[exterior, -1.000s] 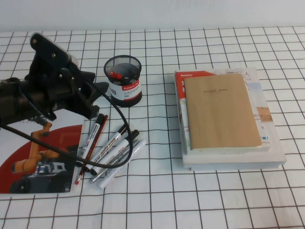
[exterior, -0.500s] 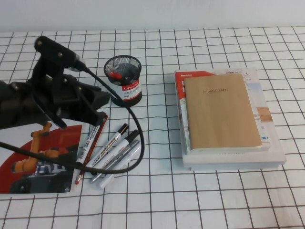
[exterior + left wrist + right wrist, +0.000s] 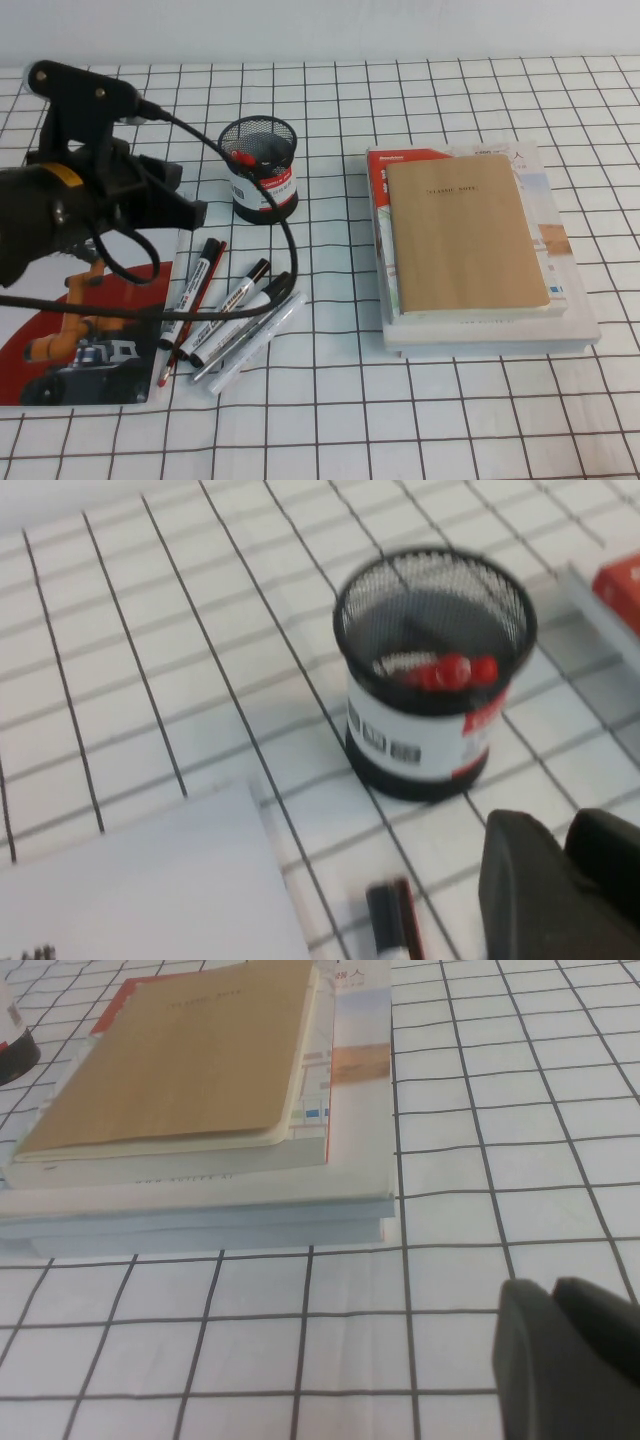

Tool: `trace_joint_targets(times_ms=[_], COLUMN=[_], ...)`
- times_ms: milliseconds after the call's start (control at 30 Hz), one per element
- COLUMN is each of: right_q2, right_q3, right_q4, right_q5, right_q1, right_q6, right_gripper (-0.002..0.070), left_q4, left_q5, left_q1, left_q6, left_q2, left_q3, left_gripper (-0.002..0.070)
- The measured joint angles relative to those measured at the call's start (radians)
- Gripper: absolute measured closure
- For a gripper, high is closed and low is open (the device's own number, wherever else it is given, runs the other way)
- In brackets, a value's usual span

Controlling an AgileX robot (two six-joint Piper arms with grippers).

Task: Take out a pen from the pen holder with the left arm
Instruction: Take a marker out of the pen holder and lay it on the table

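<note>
Fingers (image 3: pixel 520 880), left: drawn close together with only a thin seam between them, nothing held.
Left gripper (image 3: pixel 572 830): hangs above the tabletop (image 3: pixel 450 400) just to the left of the pen holder, apart from it, over the upper corner of the poster.
Fingers (image 3: pixel 530 1360), right: pressed together, empty.
Right gripper (image 3: pixel 556 1295): low over the gridded tabletop, near the front edge of the book stack; outside the high view.
Pen holder (image 3: pixel 260 185): black mesh cup with a white label, upright, between the left arm and the book stack.
Red pen (image 3: pixel 445 670): inside the pen holder, its red end lying below the rim.
Markers (image 3: pixel 225 310): loose cluster lying flat in front of the pen holder, along the poster's right edge.
Cable (image 3: pixel 287 250): black loop from the left arm, draped across the markers.
Poster (image 3: pixel 80 340): flat on the tabletop at the left.
Book stack (image 3: pixel 480 325): right of the pen holder, brown notebook (image 3: pixel 465 235) on top.
</note>
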Motion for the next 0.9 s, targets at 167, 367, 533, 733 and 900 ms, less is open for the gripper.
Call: trace_joint_targets(times_ms=[167,367,533,733,900], right_q2=[0.0,0.0,0.0,0.0,0.0], right_q3=[0.0,0.0,0.0,0.0,0.0], right_q4=[0.0,0.0,0.0,0.0,0.0], right_q5=[0.0,0.0,0.0,0.0,0.0], right_q1=[0.0,0.0,0.0,0.0,0.0], right_q6=[0.0,0.0,0.0,0.0,0.0], right_gripper=[0.069,0.069,0.069,0.069,0.069], left_q4=[0.187,0.321,0.347,0.351,0.351], left_q5=[-0.245,-0.617,-0.696,-0.83,-0.948], left_q1=[-0.018,-0.018,-0.018,-0.018,-0.018], left_q6=[-0.243,-0.372,-0.439,-0.446,-0.446], left_q2=[0.0,0.022,0.101,0.211,0.304], left_q3=[0.077,0.228,0.239,0.239,0.239], left_gripper=[0.0606,0.0539,0.0327,0.0232,0.0226])
